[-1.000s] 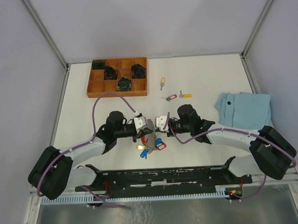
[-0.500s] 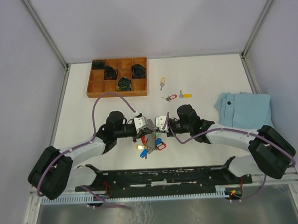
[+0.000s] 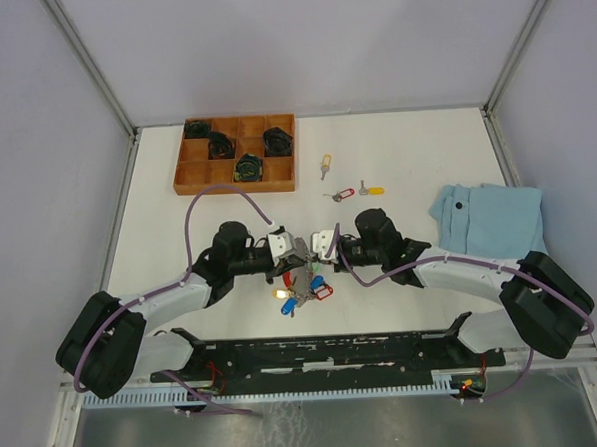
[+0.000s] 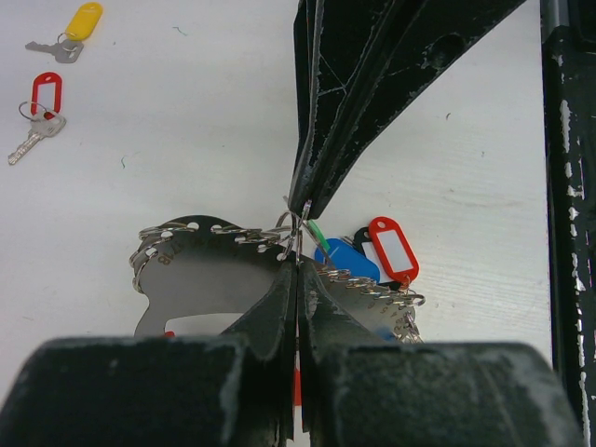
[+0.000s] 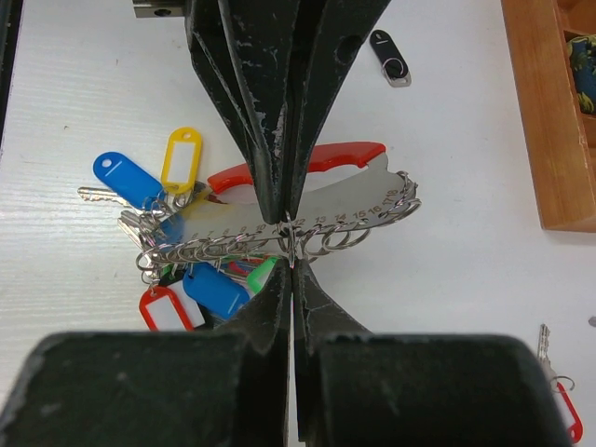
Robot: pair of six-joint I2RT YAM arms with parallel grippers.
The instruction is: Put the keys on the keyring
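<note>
Across the white worktop [image 3: 425, 147]: a folded blue cloth [image 3: 489, 219] at the right edge and a wooden compartment tray [image 3: 235, 188] at the far left. Near the middle, the left tool [image 4: 298, 270] and right tool [image 5: 291, 265] meet tip to tip. Each is pressed together on the keyring [image 5: 358, 200], pinching the ringed edge of its silver plate among blue, yellow and red tags. Three loose keys [image 3: 340, 194], tagged yellow-green, red and yellow, lie farther back between tray and cloth, well apart from the keyring.

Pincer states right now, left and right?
Left pincer: closed, tips pinching the keyring at its row of rings.
Right pincer: closed, pinching the keyring at the same spot.
</note>
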